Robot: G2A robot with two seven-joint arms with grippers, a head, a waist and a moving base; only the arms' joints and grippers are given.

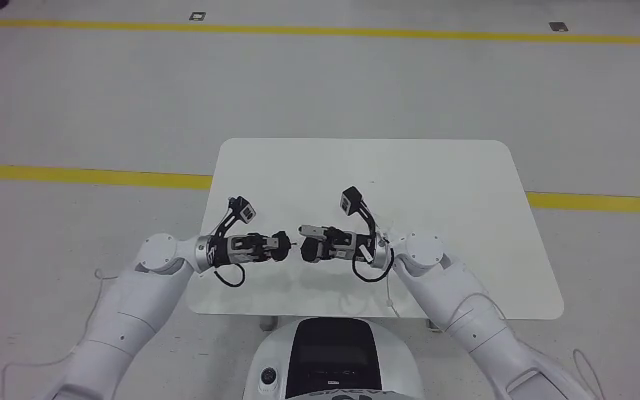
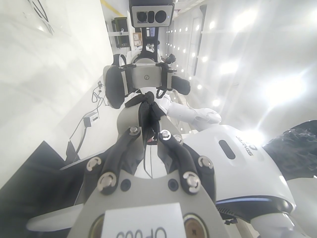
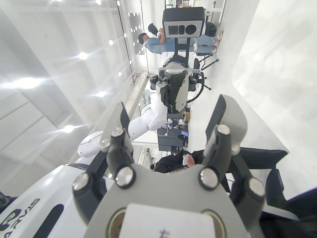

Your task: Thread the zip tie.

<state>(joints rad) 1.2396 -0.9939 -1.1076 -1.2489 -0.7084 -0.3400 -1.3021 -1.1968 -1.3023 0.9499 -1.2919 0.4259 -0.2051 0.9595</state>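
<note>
Thin black zip tie [image 2: 144,149], possibly plastic

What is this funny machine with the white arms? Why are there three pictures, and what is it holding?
It is a robot with two arms. One picture looks down from a camera above its arms at a white table. The other two come from little cameras on its wrists, so you see its fingers up close. The left fingers are pinched shut on what looks like the zip tie, a thin black strip. The right fingers face them, spread wide apart and holding nothing. Both arms meet well above the table.
</note>
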